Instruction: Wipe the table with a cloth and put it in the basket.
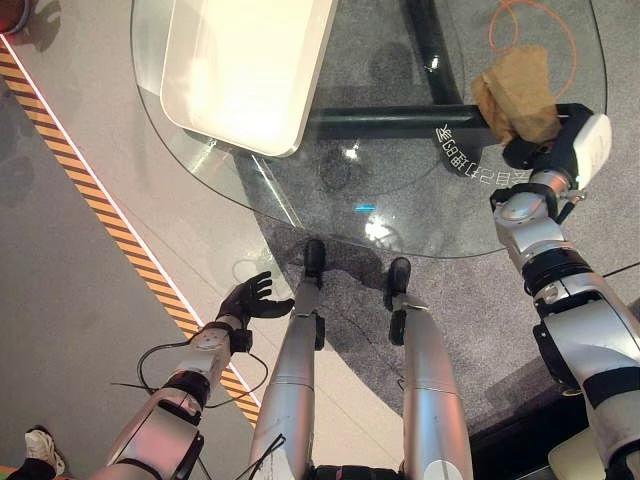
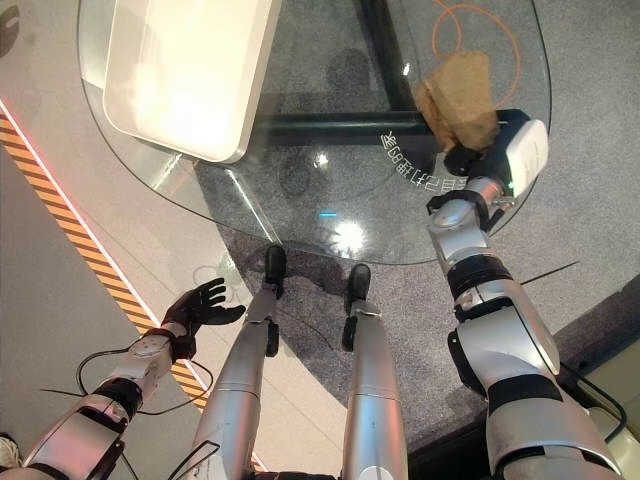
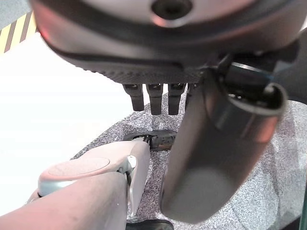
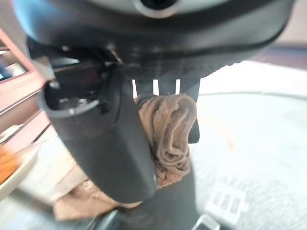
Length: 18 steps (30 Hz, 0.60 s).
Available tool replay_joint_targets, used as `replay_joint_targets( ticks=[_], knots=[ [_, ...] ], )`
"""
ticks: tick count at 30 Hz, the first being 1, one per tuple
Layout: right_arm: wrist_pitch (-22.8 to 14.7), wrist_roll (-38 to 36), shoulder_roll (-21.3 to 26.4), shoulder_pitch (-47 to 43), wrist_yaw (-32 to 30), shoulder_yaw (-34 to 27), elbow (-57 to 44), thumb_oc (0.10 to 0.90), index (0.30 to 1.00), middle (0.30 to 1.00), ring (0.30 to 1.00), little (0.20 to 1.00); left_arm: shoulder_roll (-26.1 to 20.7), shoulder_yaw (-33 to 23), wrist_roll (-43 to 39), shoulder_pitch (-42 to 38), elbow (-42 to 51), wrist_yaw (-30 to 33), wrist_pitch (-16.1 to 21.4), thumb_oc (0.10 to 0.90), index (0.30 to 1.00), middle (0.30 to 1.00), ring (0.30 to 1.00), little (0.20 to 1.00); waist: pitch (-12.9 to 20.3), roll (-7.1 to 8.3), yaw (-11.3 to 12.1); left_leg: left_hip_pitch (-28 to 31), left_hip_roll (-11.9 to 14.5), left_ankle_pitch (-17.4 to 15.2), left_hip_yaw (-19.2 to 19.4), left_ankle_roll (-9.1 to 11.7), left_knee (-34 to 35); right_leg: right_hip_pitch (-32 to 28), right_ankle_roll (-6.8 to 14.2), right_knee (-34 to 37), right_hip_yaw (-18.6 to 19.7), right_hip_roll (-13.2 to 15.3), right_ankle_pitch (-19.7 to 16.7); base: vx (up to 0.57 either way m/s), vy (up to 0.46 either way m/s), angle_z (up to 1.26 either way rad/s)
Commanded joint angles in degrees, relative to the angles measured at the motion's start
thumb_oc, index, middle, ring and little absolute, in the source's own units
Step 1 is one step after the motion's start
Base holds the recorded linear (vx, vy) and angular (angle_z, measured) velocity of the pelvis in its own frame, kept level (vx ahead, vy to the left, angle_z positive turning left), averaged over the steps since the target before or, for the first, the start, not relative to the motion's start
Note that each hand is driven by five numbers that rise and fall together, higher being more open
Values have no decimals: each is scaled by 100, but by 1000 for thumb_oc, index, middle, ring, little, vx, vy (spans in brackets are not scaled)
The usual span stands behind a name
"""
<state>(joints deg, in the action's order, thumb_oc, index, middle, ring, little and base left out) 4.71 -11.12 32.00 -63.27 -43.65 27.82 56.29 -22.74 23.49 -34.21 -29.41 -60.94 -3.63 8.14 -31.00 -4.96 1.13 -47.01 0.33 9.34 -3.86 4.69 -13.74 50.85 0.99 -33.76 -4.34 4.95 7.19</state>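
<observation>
A crumpled brown cloth lies bunched on the right part of the round glass table. My right hand is shut on its near end. In the right wrist view the cloth is pinched between the thumb and the fingers. A white, shallow, rectangular basket stands on the table's far left part. Below the table's edge, my left hand hangs over the floor at the lower left with its fingers spread and nothing in it.
Through the glass I see a black table frame bar and an orange cable loop. A yellow-and-black striped tape runs across the floor on the left. A person's shoe is at the lower left corner.
</observation>
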Motion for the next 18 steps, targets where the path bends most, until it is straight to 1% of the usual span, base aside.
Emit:
replay_joint_targets(
  ticks=[1, 7, 18],
  knots=[
    [-179, 698, 54, -309, 389, 499, -930, 100, 300, 300, 300, 200, 213, -231, -18, 276, -29, 118, 163, 800, 900, 900, 900, 900, 121, -127, 186, 213, -392, -861, 333, -366, -703, -353, -25, 772, -212, -352, -347, -2, 6, -3],
    [-43, 812, -162, -86, 603, 737, -1320, 100, 300, 300, 300, 200, 303, -232, 24, 312, 20, 180, 208, 800, 900, 900, 900, 900, 121, -135, 175, 205, -393, -839, 366, -357, -702, -340, -49, 755, -217, -351, -325, 0, 0, 0],
    [-38, 1162, -573, 350, 1143, 1108, -1655, 100, 300, 300, 300, 200, 448, -221, 67, 313, 63, 266, 213, 800, 900, 900, 900, 900, 121, -163, 134, 191, -411, -804, 439, -336, -724, -322, -65, 765, -195, -334, -334, 0, 0, 0]
  ],
)
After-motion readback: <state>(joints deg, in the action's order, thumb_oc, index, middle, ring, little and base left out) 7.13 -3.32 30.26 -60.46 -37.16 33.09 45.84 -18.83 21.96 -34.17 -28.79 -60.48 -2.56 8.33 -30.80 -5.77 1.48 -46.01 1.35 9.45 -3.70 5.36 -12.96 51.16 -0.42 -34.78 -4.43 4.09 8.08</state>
